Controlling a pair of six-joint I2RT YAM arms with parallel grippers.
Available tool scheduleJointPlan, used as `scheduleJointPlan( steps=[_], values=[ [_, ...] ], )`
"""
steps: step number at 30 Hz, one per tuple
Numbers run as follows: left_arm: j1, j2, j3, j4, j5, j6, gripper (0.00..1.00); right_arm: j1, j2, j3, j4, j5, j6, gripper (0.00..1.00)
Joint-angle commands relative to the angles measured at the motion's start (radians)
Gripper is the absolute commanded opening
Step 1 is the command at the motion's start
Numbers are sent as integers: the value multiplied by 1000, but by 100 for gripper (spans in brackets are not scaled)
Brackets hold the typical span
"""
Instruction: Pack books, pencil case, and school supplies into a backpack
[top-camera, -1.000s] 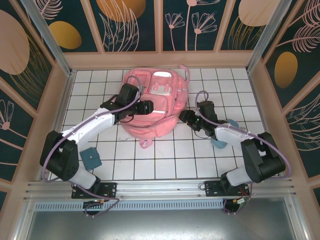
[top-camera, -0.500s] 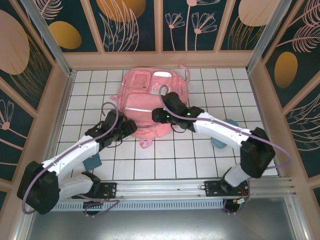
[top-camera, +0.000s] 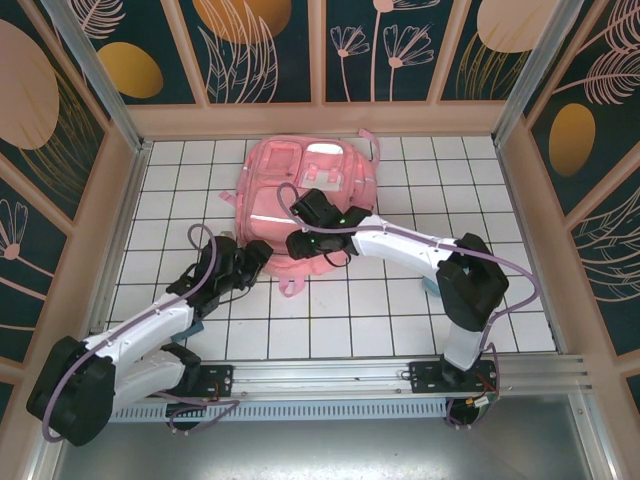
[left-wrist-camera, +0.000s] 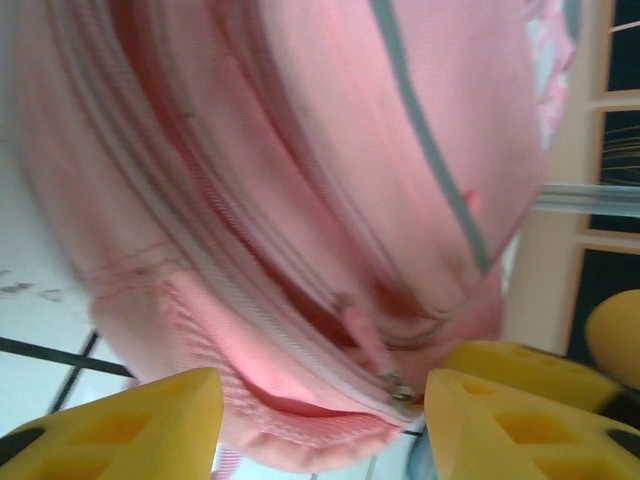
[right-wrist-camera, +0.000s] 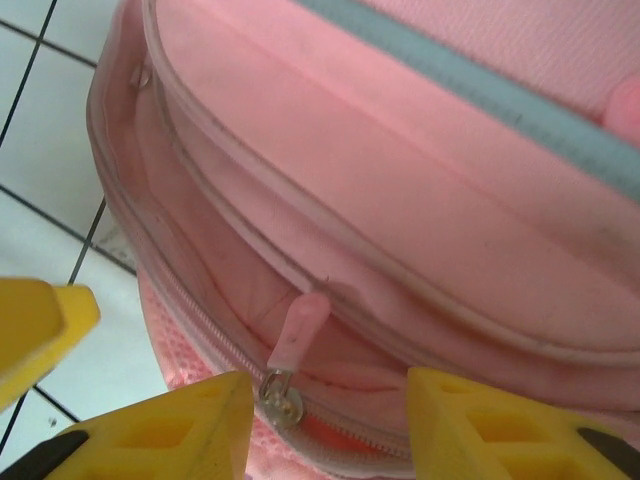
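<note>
- Right pincer (right-wrist-camera: 330, 405) open, straddling the zipper pull (right-wrist-camera: 297, 335): off-centre, it could pinch backpack (right-wrist-camera: 420, 220) fabric instead.
- Left pincer (left-wrist-camera: 322, 400) open too: a weak hold could let the bag slide across the desk (right-wrist-camera: 50, 130).

Pink backpack (top-camera: 300, 170), pale strip (top-camera: 262, 218); white gridded table (top-camera: 400, 300).

Bright, even light; backpack (left-wrist-camera: 330, 180) blurred in left wrist view.
</note>
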Motion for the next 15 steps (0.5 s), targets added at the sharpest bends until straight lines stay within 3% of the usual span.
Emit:
scheduleJointPlan(
  steps=[1,4,15],
  values=[
    [4,-19,-24,96,39,-101,53,-5,1,-46,2,-76,19,45],
    [4,-1,-72,207,80,-188,51,-13,-6,-84,31,-114,31,45],
    [-6,132,-83,306,124,-235,53,-21,-71,-73,44,-90,35,45]
  ],
)
